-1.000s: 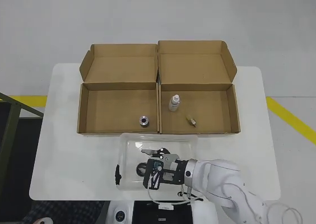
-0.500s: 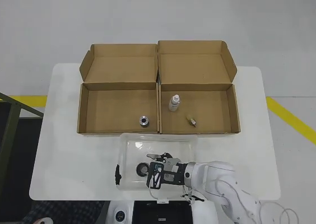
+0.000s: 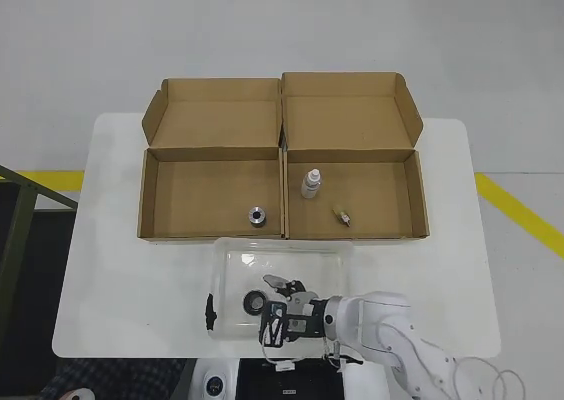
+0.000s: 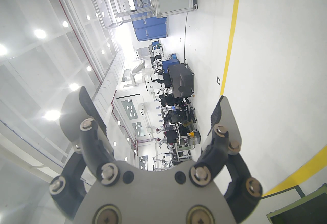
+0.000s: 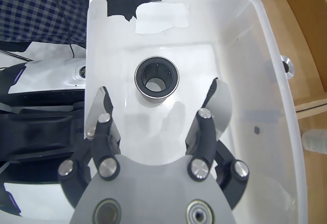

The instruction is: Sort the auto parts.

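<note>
My right tool [image 5: 159,85] hangs inside the clear plastic bin [image 5: 258,9], fingers spread wide and holding nothing. The black bearing sleeve [image 5: 156,78] stands upright on the bin floor just ahead of my fingertips, with a gap to each. One finger sits close to the bin's long wall on my own side, while the other has open floor beside it. Beyond the sleeve, the end wall carries torn black tape [image 5: 132,2] and a white label [image 5: 161,18]. Across the far long wall stand two open cardboard boxes, side by side and just beside the bin. The left box [image 3: 212,195] holds a silver round part [image 3: 256,213] near its inner front corner. The right box [image 3: 362,195] holds a small white bottle [image 3: 309,182] and a brass fitting [image 3: 342,215], set apart. Bare tabletop [image 3: 112,260] lies on either side of the bin. My left tool [image 4: 152,96] is wide open and holds nothing, facing out into the room
</note>
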You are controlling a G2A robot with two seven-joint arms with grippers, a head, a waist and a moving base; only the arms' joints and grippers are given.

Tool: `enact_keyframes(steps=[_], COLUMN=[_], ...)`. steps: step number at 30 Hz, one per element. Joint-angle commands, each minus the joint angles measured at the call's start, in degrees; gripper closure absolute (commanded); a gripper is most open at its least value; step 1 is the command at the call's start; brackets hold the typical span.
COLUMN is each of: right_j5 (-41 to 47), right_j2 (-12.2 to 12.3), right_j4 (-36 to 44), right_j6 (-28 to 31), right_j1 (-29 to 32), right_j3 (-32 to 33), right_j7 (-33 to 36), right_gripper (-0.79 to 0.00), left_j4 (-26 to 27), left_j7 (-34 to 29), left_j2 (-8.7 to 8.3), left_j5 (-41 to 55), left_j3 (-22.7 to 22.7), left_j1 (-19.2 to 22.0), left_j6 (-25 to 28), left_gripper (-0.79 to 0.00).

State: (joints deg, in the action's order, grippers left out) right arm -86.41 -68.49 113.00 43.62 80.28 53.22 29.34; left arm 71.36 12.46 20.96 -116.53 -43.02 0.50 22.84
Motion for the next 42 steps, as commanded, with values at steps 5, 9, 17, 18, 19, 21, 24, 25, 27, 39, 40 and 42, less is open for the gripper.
enact_keyframes(steps=[5, 9, 17, 18, 19, 21, 24, 25, 27, 39, 40, 42], right_j5=[0.3, 0.8, 2.2, 2.3, 2.4, 2.6, 3.3, 3.7, 4.6, 11.2, 11.6, 12.7], right_j2=[-0.4, -0.8, -1.7, -1.8, -1.8, -1.9, -2.0, -2.0, -2.0, -1.9, -1.7, -1.5], right_j4=[-2.5, -4.7, -8.5, -8.8, -9.2, -9.7, -10.4, -10.7, -11.5, -11.1, -10.6, -9.6], right_j6=[-0.7, -1.4, -3.1, -3.3, -3.4, -3.5, -3.3, -3.1, -2.7, -1.1, -1.0, -0.9], right_j1=[-2.5, -4.5, -7.8, -8.1, -8.3, -8.7, -9.2, -9.3, -9.7, -11.3, -11.2, -10.8], right_j3=[-2.1, -3.7, -6.3, -6.5, -6.6, -6.9, -7.1, -7.2, -7.3, -5.3, -4.7, -3.6], right_j7=[-0.6, -0.5, -0.6, -0.7, -0.7, -0.8, -0.9, -1.0, -1.3, -2.5, -2.6, -3.0], right_gripper=[-0.714, -0.674, -0.551, -0.526, -0.505, -0.459, -0.357, -0.326, -0.169, 0.0, 0.0, 0.0], left_j4=[0.0, 0.0, 0.0, 0.0, 0.0, 0.0, 0.0, 0.0, 0.0, 0.0, 0.0, 0.0], left_j7=[0.0, 0.0, 0.0, 0.0, 0.0, 0.0, 0.0, 0.0, 0.0, 0.0, 0.0, 0.0], left_j2=[0.0, 0.0, 0.0, 0.0, 0.0, 0.0, 0.0, 0.0, 0.0, 0.0, 0.0, 0.0], left_j5=[0.0, 0.0, 0.0, 0.0, 0.0, 0.0, 0.0, 0.0, 0.0, 0.0, 0.0, 0.0], left_j3=[0.0, 0.0, 0.0, 0.0, 0.0, 0.0, 0.0, 0.0, 0.0, 0.0, 0.0, 0.0], left_j1=[0.0, 0.0, 0.0, 0.0, 0.0, 0.0, 0.0, 0.0, 0.0, 0.0, 0.0, 0.0], left_j6=[0.0, 0.0, 0.0, 0.0, 0.0, 0.0, 0.0, 0.0, 0.0, 0.0, 0.0, 0.0], left_gripper=[-0.785, -0.785, -0.785, -0.785, -0.785, -0.785, -0.785, -0.785, -0.785, -0.785, -0.785, -0.785])
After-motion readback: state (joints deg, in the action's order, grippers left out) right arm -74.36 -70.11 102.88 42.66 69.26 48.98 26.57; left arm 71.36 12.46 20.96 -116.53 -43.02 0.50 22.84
